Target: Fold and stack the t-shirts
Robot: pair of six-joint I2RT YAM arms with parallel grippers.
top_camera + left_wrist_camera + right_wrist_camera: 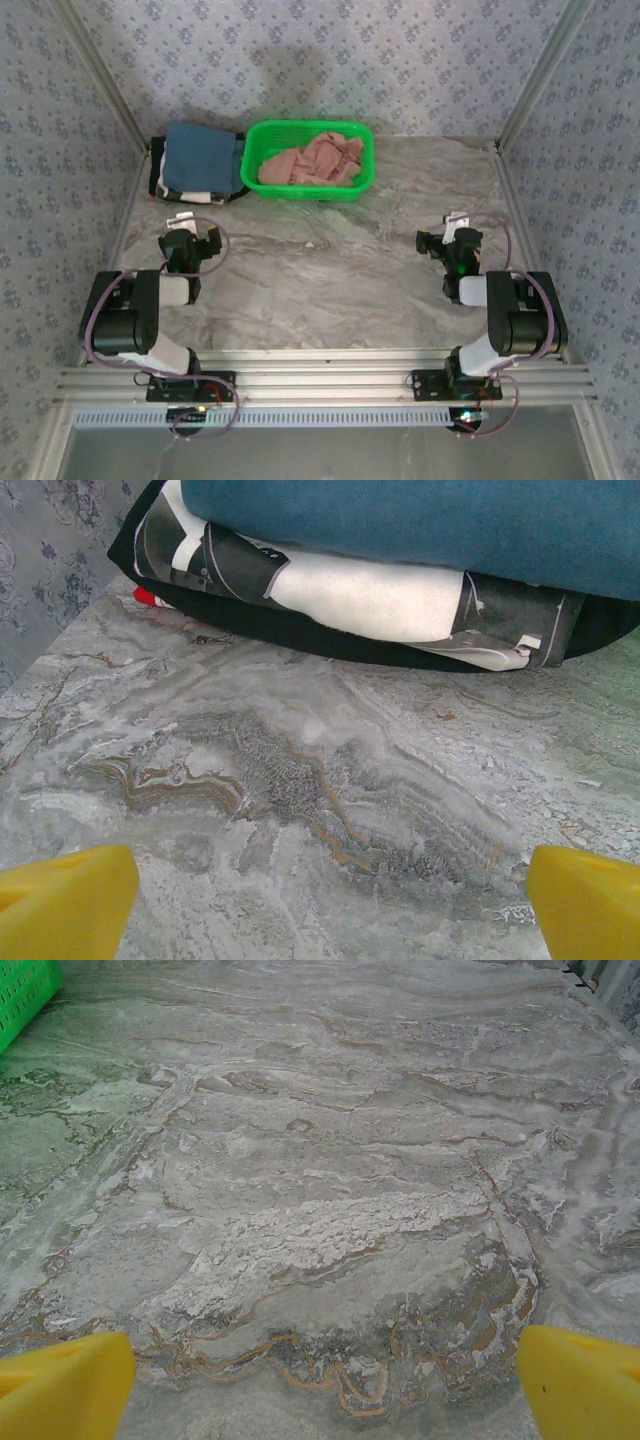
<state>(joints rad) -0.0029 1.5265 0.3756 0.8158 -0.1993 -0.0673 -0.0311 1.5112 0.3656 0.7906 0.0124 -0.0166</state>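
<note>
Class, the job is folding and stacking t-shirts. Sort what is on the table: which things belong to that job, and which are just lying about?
Belong to the job: salmon-pink t-shirt, crumpled in the green mesh basket; folded pile of blue t-shirt, white t-shirt, black t-shirt.
Just lying about: green mesh basket; table.

Two black-and-white arms with yellow fingertips.
The left arm (135, 320) and right arm (515, 315) have bulky black joints, white link sections and thin purplish cables (92, 335) looping alongside. Each has a black base plate (190, 385). A small green light (461, 268) glows on the right arm. The fingers (65, 905) are bright yellow wedges.
</note>
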